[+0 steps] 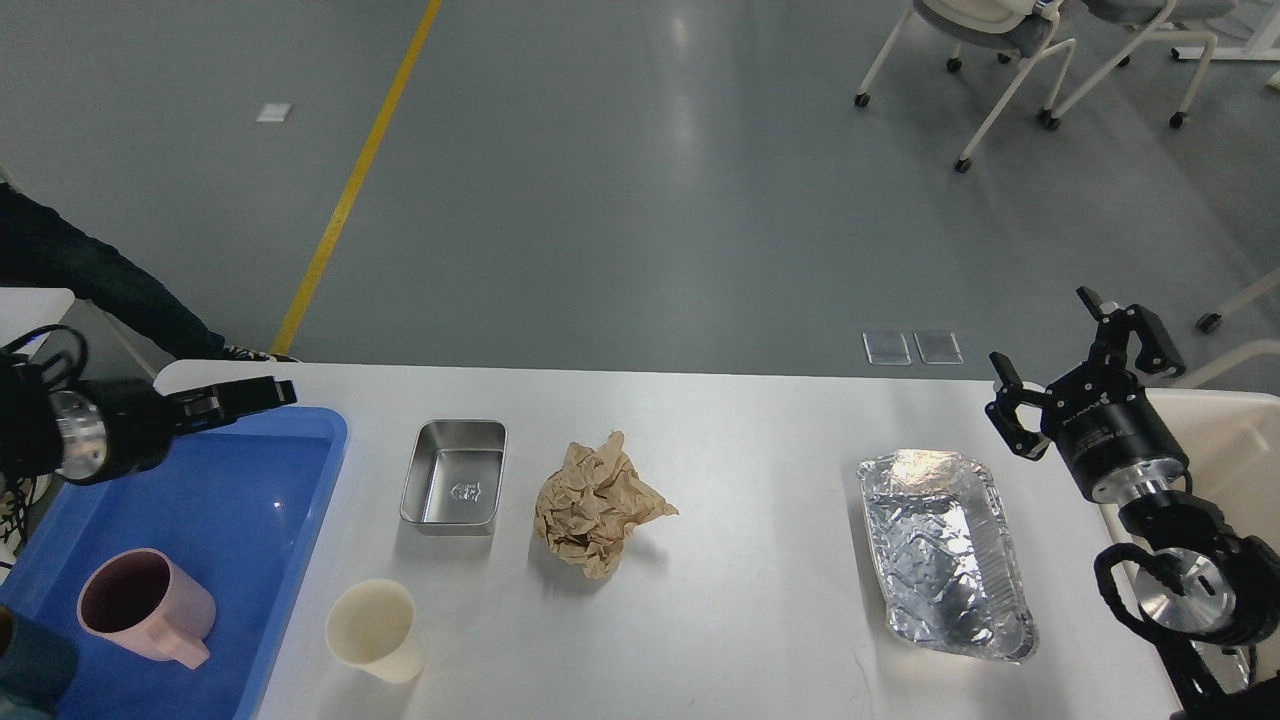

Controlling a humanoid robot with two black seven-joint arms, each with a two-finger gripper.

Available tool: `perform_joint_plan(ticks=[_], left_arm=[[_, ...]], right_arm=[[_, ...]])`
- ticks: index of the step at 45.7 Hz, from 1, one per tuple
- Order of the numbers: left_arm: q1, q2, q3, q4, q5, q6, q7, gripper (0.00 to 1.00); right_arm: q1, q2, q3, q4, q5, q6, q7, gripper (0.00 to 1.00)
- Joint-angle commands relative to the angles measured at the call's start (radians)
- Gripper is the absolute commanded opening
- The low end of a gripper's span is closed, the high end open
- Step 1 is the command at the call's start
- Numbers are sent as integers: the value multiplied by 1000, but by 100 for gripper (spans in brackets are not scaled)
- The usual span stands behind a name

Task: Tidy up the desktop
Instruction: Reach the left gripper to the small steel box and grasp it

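A grey floor [620, 180] with a yellow line [355, 180] runs away beyond the table, and white wheeled chairs [1010, 50] stand at the far right. Below me lies the desktop [760, 560], white and smooth with a rounded far-left corner, filling the lower half of the view from side to side.

My left gripper [262, 393] comes in from the left and hangs over the far corner of the blue tray [250, 500], which rests on the desktop's left end. Its fingers point right, but they are dark and seen at an angle, so I cannot tell their state. A pink mug [145, 608] stands in the tray's near part.

My right gripper [1062, 352] is raised over the desktop's far-right edge, its two fingers spread wide with nothing between them. Beside that arm, past the desktop's right edge, sits a cream-coloured bin [1235, 450].

On the bare desktop between my two grippers, from left to right: a cream paper cup [378, 632] near the front, just beside the tray; a small rectangular metal tin [455, 477] behind it; a crumpled ball of brown paper [595, 510] near the middle; and a dented foil tray [945, 555] near my right arm, lying below the open gripper and apart from it.
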Motion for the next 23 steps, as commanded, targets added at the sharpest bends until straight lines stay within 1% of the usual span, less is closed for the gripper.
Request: perform_joint_plan(ticks=[1,6,14,19,23], left_arm=[[-61,-202,38,175,98,-11,-5,97],[-87,-316,69,241,135,-11,-8,97],[-133,-443,151,364,194,-6,-12,97],[-146,-485,171,440,198,-3,-12,97],[-159,-505,185,460,198,13,-12,97]], right_arm=[[0,-9,0,-3,0,0,1,100],[0,-18,2,-3,0,0,1,100],[-1,-50,6,-6,0,0,1,100],[-1,-55,9,-6,0,0,1,100],[-1,-56,8,-7,0,0,1,100]])
